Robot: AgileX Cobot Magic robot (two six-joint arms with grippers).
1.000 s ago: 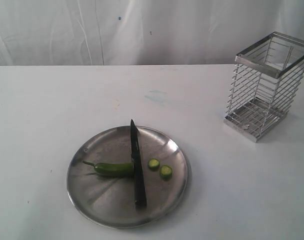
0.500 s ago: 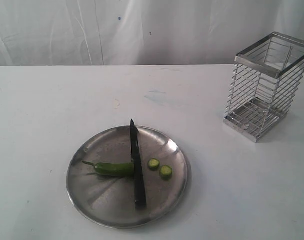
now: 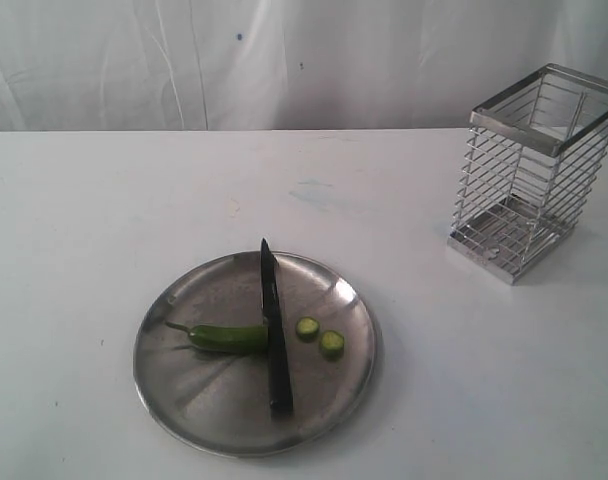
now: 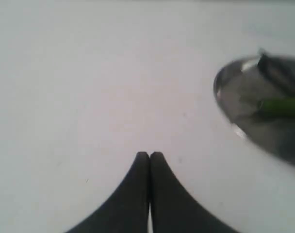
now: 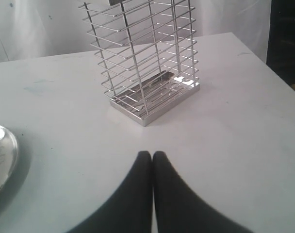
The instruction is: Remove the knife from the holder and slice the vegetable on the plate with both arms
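Observation:
The black knife point(image 3: 273, 325) lies flat across the round steel plate point(image 3: 199, 400), tip toward the back. To its left lies the green vegetable point(image 3: 224, 338), and two cut green slices point(image 3: 319, 336) rest to the knife's right. The wire holder point(image 3: 529, 170) stands empty at the back right. Neither arm shows in the exterior view. My left gripper point(image 4: 149, 154) is shut on nothing over bare table, with the plate point(image 4: 225, 102) and vegetable point(image 4: 281, 106) off to one side. My right gripper point(image 5: 152, 154) is shut and empty, short of the holder point(image 5: 145, 58).
A white cloth backdrop point(image 3: 284, 60) hangs behind the white table point(image 3: 84, 200). The plate's rim point(image 5: 11, 145) shows at one edge of the right wrist view. A dark area point(image 5: 286, 39) lies beyond the table edge there.

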